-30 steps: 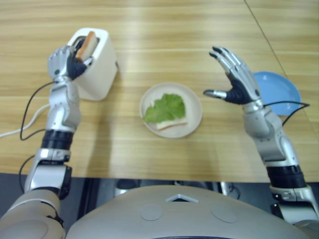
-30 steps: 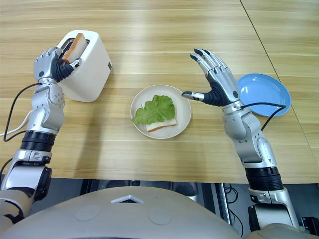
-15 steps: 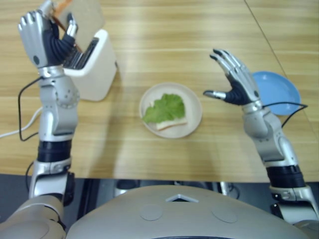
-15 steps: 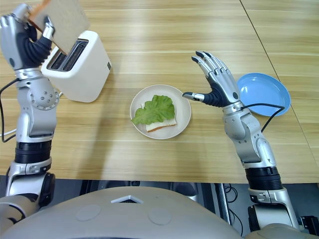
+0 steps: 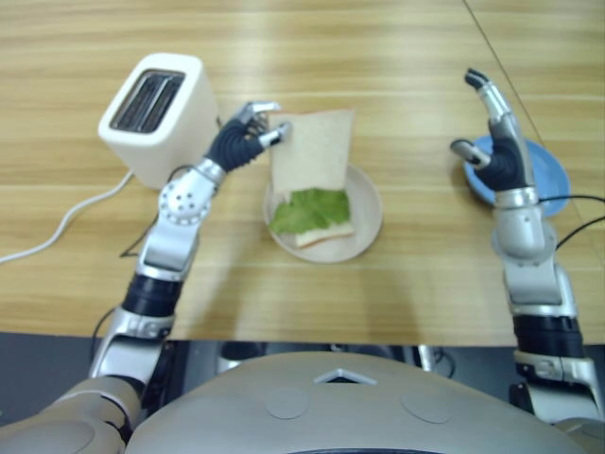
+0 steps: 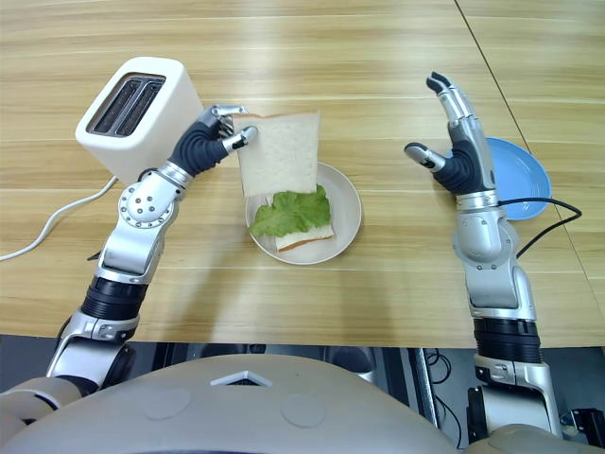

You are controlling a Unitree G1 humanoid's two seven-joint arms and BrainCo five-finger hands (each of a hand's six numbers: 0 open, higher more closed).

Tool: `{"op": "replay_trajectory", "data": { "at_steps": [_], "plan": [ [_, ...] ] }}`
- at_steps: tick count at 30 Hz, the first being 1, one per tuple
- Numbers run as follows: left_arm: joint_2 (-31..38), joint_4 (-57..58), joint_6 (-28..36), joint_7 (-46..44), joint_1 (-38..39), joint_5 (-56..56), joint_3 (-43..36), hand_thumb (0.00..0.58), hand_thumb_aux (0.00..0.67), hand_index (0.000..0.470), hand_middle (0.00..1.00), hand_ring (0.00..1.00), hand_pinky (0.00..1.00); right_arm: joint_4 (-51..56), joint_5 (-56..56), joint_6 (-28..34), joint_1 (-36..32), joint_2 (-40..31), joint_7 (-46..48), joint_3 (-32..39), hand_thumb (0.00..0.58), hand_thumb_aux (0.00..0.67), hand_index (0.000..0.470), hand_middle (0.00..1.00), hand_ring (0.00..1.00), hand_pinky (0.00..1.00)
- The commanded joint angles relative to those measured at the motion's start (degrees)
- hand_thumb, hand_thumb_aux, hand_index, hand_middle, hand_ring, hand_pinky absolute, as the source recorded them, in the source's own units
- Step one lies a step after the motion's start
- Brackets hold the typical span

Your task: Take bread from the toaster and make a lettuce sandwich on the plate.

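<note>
My left hand (image 5: 244, 138) is shut on the left edge of a slice of bread (image 5: 312, 149), holding it flat-faced well above the back of the cream plate (image 5: 364, 234). On that plate lies another bread slice (image 5: 326, 232) topped with a green lettuce leaf (image 5: 307, 209). The white toaster (image 5: 157, 117) stands at the left with its slots showing dark. My right hand (image 5: 496, 142) is raised to the right of the plate, fingers spread and holding nothing.
A blue plate (image 5: 544, 175) lies on the wooden table behind my right hand. The toaster's white cord (image 5: 57, 227) trails off to the left edge. A black cable (image 5: 579, 222) runs by my right forearm.
My left hand has carried the bread slice from above the toaster down and rightward to over the plate. My right hand has turned edge-on and shifted right, towards the blue plate.
</note>
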Motion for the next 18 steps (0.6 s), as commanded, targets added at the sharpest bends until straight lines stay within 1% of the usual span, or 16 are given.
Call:
{"op": "replay_trajectory", "data": {
  "at_steps": [1, 7, 9, 12, 18],
  "plan": [
    [-0.54, 4.59, 0.85, -1.71, -0.31, 1.48, -1.83, 0.58, 0.67, 0.46, 1.0, 1.0, 1.0, 0.98, 0.98, -0.62, 1.04, 1.05, 0.93, -0.34, 0.0, 0.0, 0.0, 0.0, 0.0, 0.0],
    [-3.1, 10.26, 1.54, 1.89, -0.53, 6.97, -3.97, 0.58, 0.67, 0.46, 1.0, 1.0, 1.0, 0.94, -0.26, -0.53, 1.2, 1.94, 1.51, 0.55, 0.0, 0.0, 0.0, 0.0, 0.0, 0.0],
    [-3.99, 13.12, 1.22, 4.29, -1.25, 9.68, -4.61, 0.58, 0.67, 0.46, 1.0, 1.0, 1.0, 1.29, -0.93, -0.83, 1.4, 2.16, 1.58, 1.1, 0.0, 0.0, 0.0, 0.0, 0.0, 0.0],
    [-5.25, 17.57, -0.14, 5.6, -2.35, 11.54, -5.7, 0.58, 0.67, 0.46, 1.0, 1.0, 1.0, 1.91, -2.81, -1.27, 1.33, 2.31, 1.82, 2.7, 0.0, 0.0, 0.0, 0.0, 0.0, 0.0],
    [-6.8, 27.28, -1.22, 5.31, -4.44, 12.5, -6.5, 0.58, 0.67, 0.46, 1.0, 1.0, 1.0, 1.25, -12.65, -4.04, 1.57, 0.72, 2.2, 9.07, 0.0, 0.0, 0.0, 0.0, 0.0, 0.0]
  ]
}}
